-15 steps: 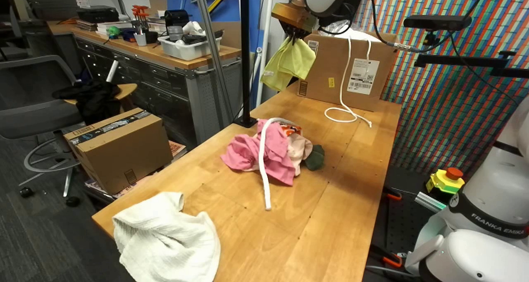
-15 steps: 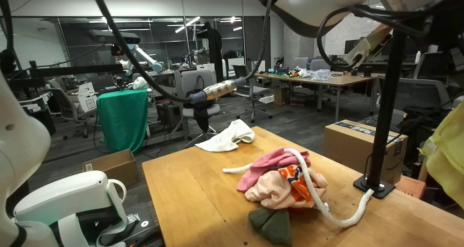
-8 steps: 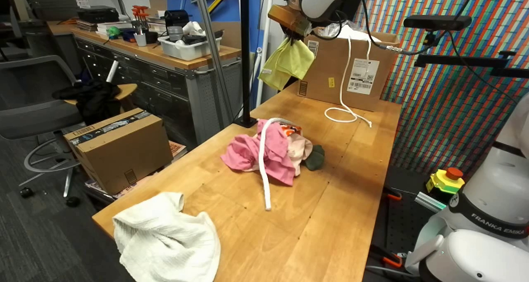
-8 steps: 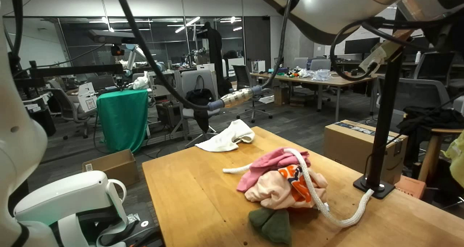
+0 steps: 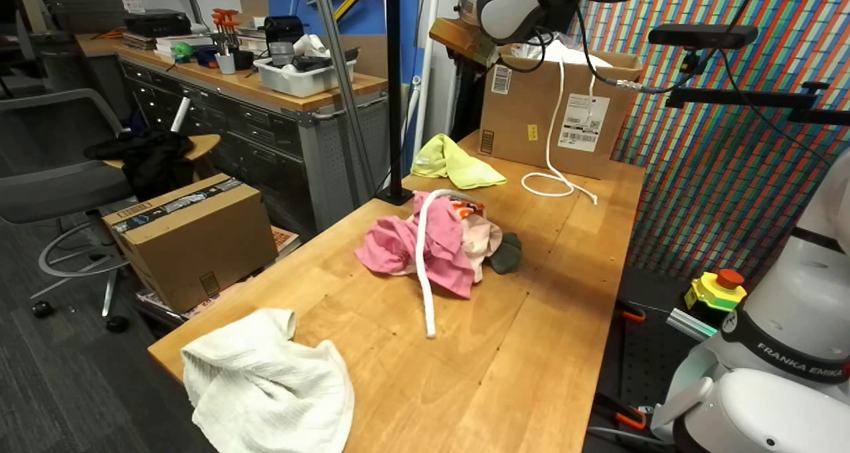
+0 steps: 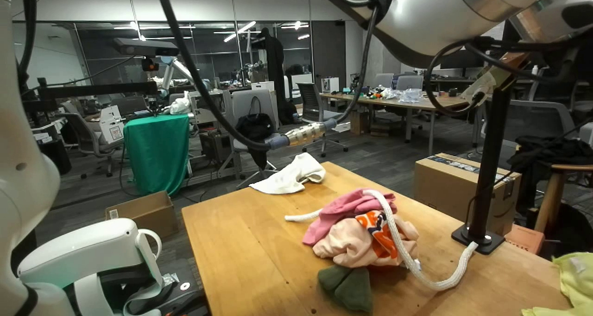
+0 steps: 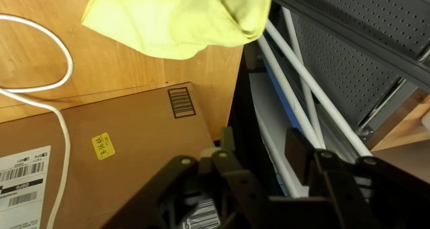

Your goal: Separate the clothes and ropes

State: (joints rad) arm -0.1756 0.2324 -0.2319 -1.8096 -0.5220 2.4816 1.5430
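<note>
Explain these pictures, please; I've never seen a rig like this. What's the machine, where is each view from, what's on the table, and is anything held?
It is one robot arm with a grasping end effector. Two views look on from outside the robot; the wrist view is taken from the arm itself, so the end effector shows at its bottom.

On the table, a thick rope lies across a pink cloth and a pale cloth, with a green cloth beside them. A white cloth lies at one end. A thin rope hangs from a box and loops on the table; a yellow cloth lies nearby.

Nothing is held: the jaws stand apart with nothing between them.
</note>
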